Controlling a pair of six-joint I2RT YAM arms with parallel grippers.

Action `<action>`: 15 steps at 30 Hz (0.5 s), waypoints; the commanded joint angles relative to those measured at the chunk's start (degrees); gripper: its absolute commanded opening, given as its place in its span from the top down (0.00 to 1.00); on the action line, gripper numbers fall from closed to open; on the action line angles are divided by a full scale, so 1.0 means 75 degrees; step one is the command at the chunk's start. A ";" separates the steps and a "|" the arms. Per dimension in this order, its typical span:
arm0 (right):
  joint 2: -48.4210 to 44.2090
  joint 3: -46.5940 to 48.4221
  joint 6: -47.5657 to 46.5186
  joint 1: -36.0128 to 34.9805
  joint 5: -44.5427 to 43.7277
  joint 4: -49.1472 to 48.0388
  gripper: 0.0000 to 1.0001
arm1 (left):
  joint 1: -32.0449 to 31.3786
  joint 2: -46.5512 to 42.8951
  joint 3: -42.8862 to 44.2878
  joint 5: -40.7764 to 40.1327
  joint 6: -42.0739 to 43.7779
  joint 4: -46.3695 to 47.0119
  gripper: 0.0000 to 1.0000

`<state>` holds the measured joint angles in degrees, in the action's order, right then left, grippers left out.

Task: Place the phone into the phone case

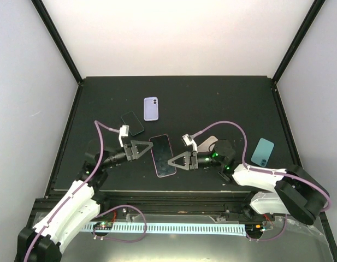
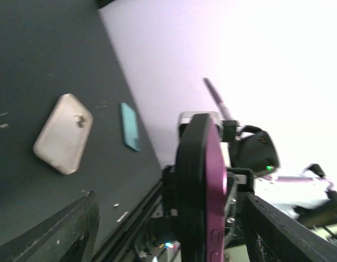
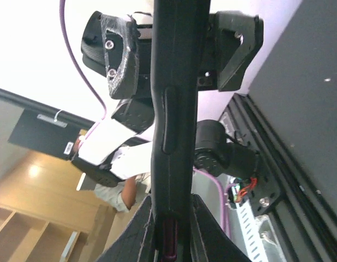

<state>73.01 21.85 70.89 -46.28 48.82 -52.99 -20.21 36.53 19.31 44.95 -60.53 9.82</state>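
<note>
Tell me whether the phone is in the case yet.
Only partly in: the black case leaves bare the magenta edge of the phone, which is held by the right gripper. Fully seated: no.

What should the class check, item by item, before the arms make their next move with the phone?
1. Right gripper clamped on the phone: ok.
2. Left gripper closed on it: not ok, its fingers stand apart in the wrist view.
3. Black case around the phone: not ok, the phone's magenta side is still out of it.
4. Case seated at every corner: not ok.
5. Black phone and lilac case clear of the grippers: ok.
</note>
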 commanded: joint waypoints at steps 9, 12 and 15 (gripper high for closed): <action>-0.0156 0.0236 0.0765 -0.0041 0.0588 -0.1568 0.94 | 0.0058 0.0453 -0.0144 0.1039 -0.1450 0.3181 0.75; -0.0096 0.0240 0.0638 -0.0038 0.0516 -0.1322 0.90 | 0.0058 0.0379 0.0048 0.0902 -0.1047 0.2348 0.92; -0.0092 0.0282 0.0420 -0.0041 0.0392 -0.0847 0.83 | 0.0058 0.0262 0.0298 0.0677 -0.0557 0.1252 0.98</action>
<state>72.49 21.85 75.29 -46.30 52.12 -58.22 -20.21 39.66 18.39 51.07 -70.15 26.79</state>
